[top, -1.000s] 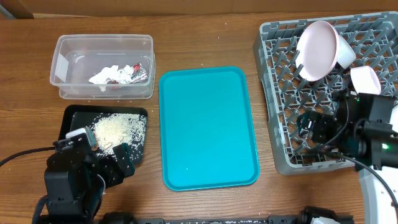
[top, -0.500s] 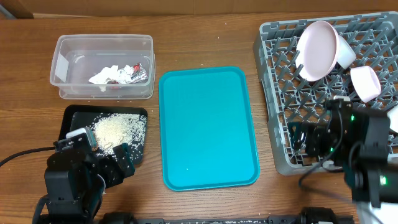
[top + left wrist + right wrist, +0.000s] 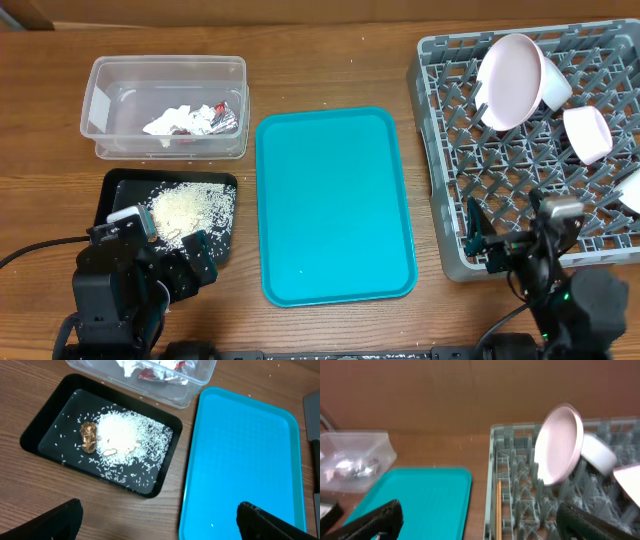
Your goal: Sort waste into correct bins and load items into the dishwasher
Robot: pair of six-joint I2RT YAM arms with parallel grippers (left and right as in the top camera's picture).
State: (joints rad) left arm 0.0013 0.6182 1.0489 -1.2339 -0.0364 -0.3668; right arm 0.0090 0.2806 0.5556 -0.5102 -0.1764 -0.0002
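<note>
Sorted and racked.
Left gripper [image 3: 157,510] and right gripper [image 3: 479,510]: jaws spread, empty; plate [image 3: 510,68] stands in the dish rack [image 3: 470,150], rice [image 3: 120,435] lies in the black tray [image 3: 50,420].

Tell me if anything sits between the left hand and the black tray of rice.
Nothing visible does. In the left wrist view the open left hand faces the black tray across bare wooden table; the teal tray lies beside it, not in between.
</note>
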